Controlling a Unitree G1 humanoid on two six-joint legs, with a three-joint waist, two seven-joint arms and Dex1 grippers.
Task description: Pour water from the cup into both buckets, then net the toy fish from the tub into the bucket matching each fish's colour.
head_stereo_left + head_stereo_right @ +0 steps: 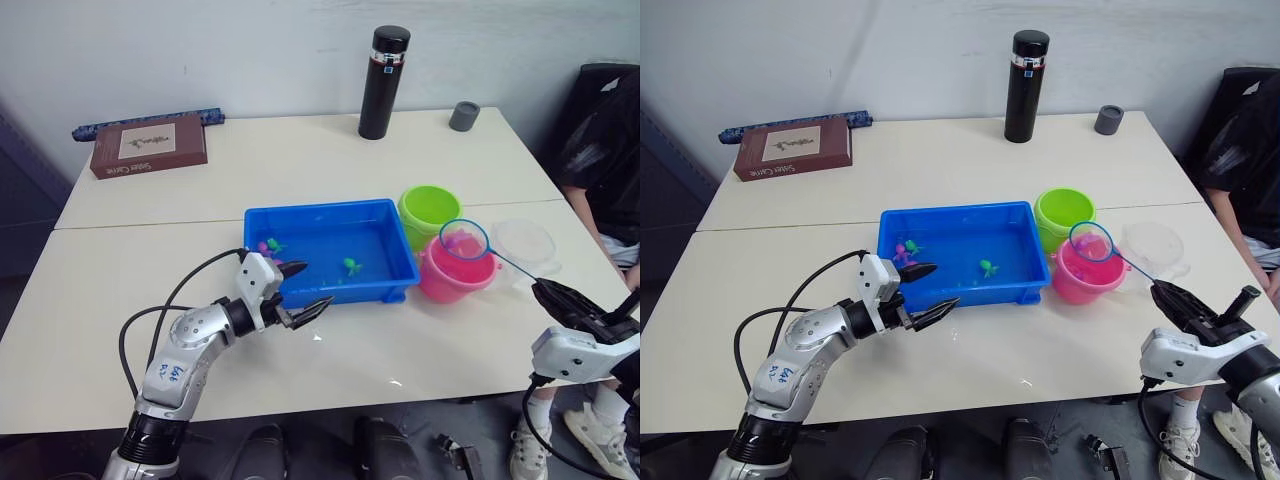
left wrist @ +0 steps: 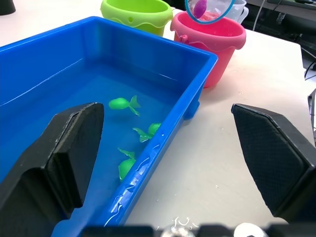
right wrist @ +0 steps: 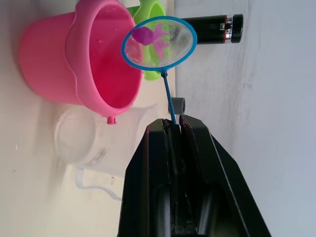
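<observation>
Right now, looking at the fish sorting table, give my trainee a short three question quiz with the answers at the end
1. True or false: the net held by the right gripper carries a pink fish.
2. The net hoop hangs over which bucket? A) the green bucket B) the pink bucket C) neither
3. Fill in: the left gripper is ____ at the near edge of the blue tub.

Key: 1 true. 2 B. 3 open.

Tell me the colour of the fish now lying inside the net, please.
Magenta-pink. The fish in the net shows best in the right wrist view, above the pink bucket.
</observation>
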